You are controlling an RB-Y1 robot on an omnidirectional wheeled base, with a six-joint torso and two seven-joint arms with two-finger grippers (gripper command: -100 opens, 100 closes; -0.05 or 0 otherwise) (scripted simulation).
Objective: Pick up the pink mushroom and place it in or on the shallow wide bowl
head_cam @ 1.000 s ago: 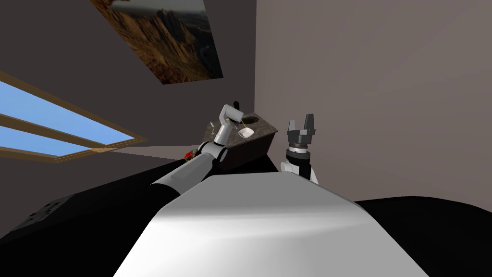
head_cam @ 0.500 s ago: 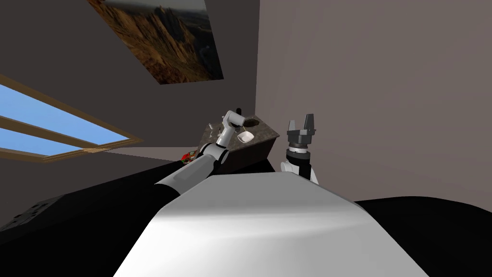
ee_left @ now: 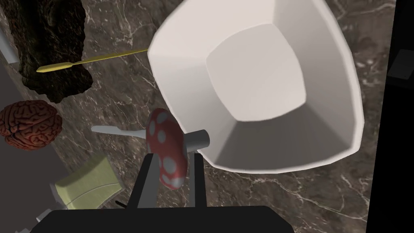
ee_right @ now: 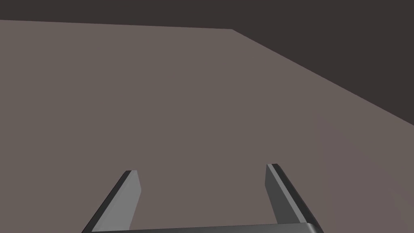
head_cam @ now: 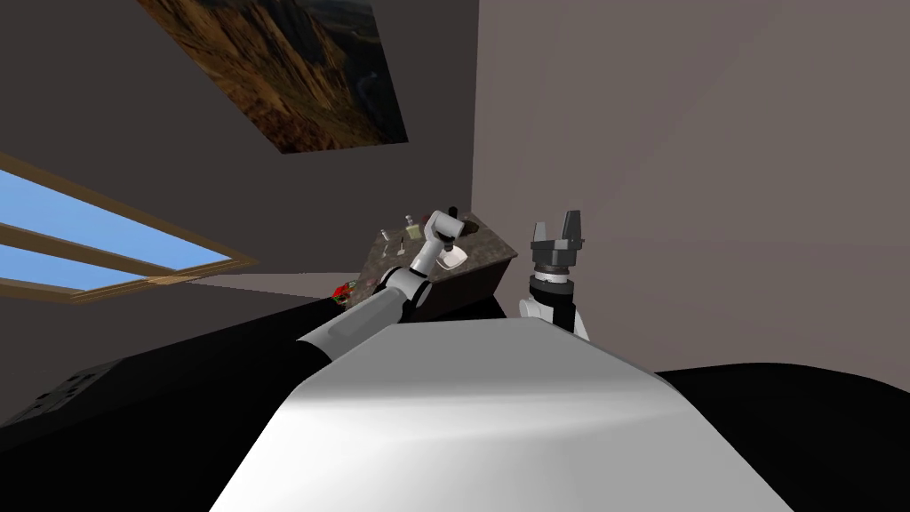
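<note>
**Left gripper** (ee_left: 174,155): fingers drawn close together, with the mushroom (ee_left: 166,147) clamped between them. The bowl (ee_left: 182,52) lies just beyond the fingertips, offset to the side toward which the stem points.

**Step in hand, judged:** transfer to the bowl. The gripper should carry on until the cap hangs over the bowl's flat floor rather than its rim. It should then descend before parting the fingers, because a rounded cap let go high or at the edge would probably roll onto the counter (ee_left: 283,194).

**Right gripper** (ee_right: 201,168): fingers wide apart, holding nothing.

**Forms:** the cap is a domed disc, reddish-pink with pale grey spots, and the stem is a plain grey cylinder. The bowl is smooth, white and squarish with rounded corners, its sloping faceted walls running down to a flat base. The counter is dark veined marble.
</note>
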